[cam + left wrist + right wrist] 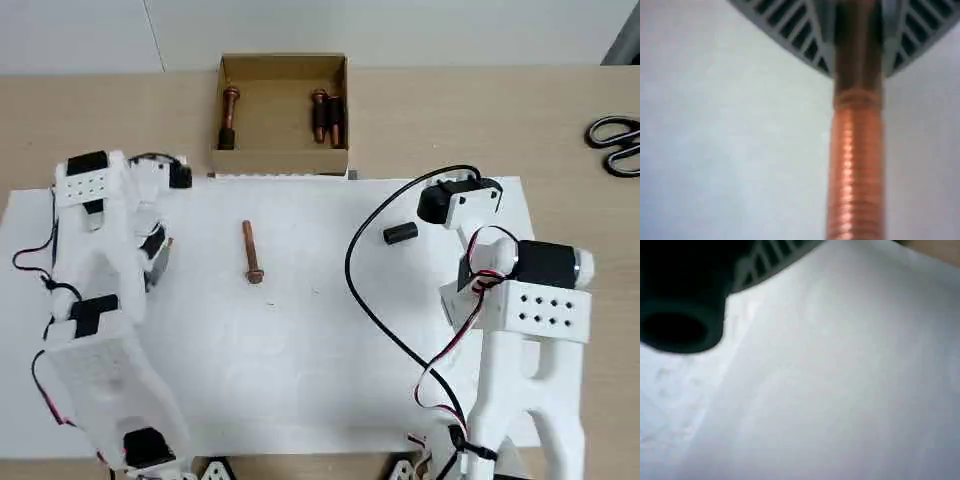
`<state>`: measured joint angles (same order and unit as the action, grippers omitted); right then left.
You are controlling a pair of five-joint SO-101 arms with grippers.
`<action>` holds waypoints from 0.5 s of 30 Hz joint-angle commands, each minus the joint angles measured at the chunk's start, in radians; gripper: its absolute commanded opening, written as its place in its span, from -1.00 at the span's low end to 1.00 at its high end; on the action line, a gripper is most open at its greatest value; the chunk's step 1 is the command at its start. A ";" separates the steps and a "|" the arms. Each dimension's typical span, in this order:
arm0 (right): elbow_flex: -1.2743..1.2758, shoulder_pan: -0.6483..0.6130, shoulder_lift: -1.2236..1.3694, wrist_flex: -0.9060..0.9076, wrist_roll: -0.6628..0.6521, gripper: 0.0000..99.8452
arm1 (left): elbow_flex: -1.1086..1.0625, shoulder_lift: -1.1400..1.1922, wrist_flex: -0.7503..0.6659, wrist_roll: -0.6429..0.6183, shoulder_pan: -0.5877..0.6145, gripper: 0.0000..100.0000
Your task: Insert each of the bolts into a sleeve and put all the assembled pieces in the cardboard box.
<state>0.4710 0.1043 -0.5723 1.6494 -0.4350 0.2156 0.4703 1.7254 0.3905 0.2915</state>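
Observation:
My left gripper [158, 258] stands at the left side of the white sheet, shut on a copper bolt [856, 170]. The bolt's threaded shank runs out from between the grey ribbed jaws. My right gripper [456, 298] is over the sheet's right side, shut on a black sleeve [680, 315] whose open end faces the camera. A second copper bolt [252, 252] lies loose on the sheet's middle. A second black sleeve [400, 234] lies loose to its right. The cardboard box [283, 160] at the back holds three assembled pieces [327, 116].
A white sheet [300, 350] covers the wooden table under both arms. Black cables [365, 290] loop from the right arm across the sheet. Scissors [617, 143] lie at the far right edge of the table.

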 commanded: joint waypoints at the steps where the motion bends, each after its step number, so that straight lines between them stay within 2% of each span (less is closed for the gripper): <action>1: -0.006 0.005 -0.033 -0.016 -0.003 -0.99 | 0.038 -0.181 0.026 -0.215 -0.080 -0.99; 3: -0.006 0.005 -0.033 -0.015 -0.003 -0.99 | 0.038 -0.236 0.026 -0.331 -0.133 -0.99; 8: -0.006 0.005 -0.033 -0.010 -0.002 -0.99 | 0.039 -0.347 0.021 -0.462 -0.204 -0.99; 11: -0.006 0.005 -0.033 -0.008 -0.002 -0.99 | 0.038 -0.371 0.020 -0.589 -0.221 -0.99; 15: -0.006 0.005 -0.033 -0.008 -0.002 -0.99 | 0.038 -0.367 0.023 -0.953 -0.215 -0.99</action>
<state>0.4710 0.1043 -0.5723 1.6494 -0.4350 0.2156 0.1649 1.7361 -0.3168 0.0767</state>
